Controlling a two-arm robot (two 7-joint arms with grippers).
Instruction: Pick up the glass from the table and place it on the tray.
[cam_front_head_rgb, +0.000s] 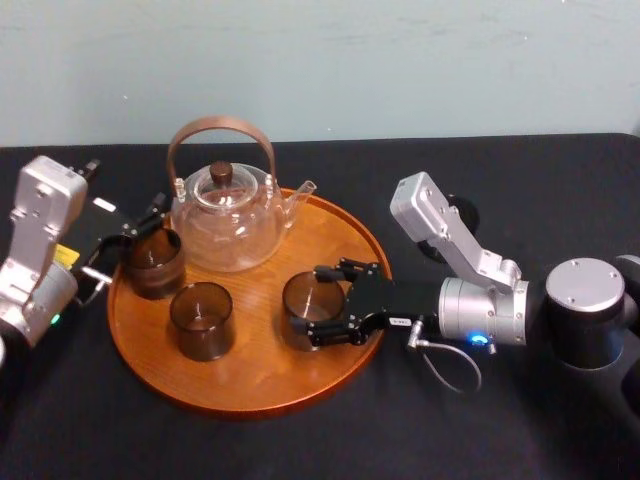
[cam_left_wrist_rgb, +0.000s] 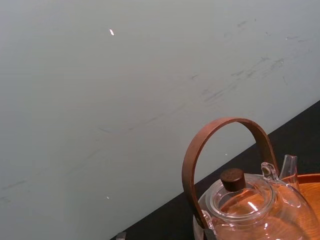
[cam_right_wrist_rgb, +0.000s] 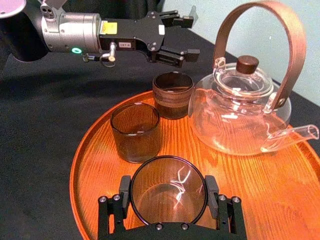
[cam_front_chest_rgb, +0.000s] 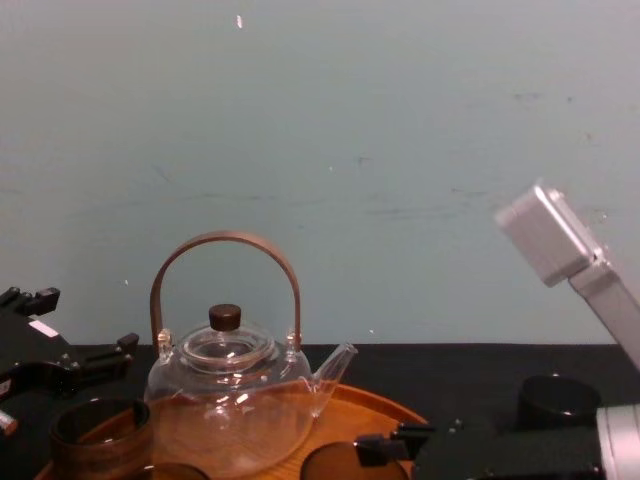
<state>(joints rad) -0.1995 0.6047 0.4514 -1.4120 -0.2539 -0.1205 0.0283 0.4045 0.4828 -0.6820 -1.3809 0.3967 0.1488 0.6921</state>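
On the tray (cam_front_head_rgb: 250, 385), right gripper (cam_front_head_rgb: 312, 302) grips glass (cam_right_wrist_rgb: 167, 192) beside teapot (cam_front_head_rgb: 225, 215), two glasses (cam_front_head_rgb: 202, 320)

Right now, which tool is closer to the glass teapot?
Left. The left tool is right beside the glass teapot, by the left glass; the right tool is farther off, closed around the right glass.

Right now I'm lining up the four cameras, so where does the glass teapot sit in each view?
Head view: teapot left of centre, at the back of the tray.
Left wrist view: teapot in the picture's lower right corner.
Right wrist view: teapot in the picture's upper right.
Chest view: teapot low, left of centre.
Shared landmark: the wooden tray under it, where the right gripper flanks a glass and the left gripper is at its left edge.
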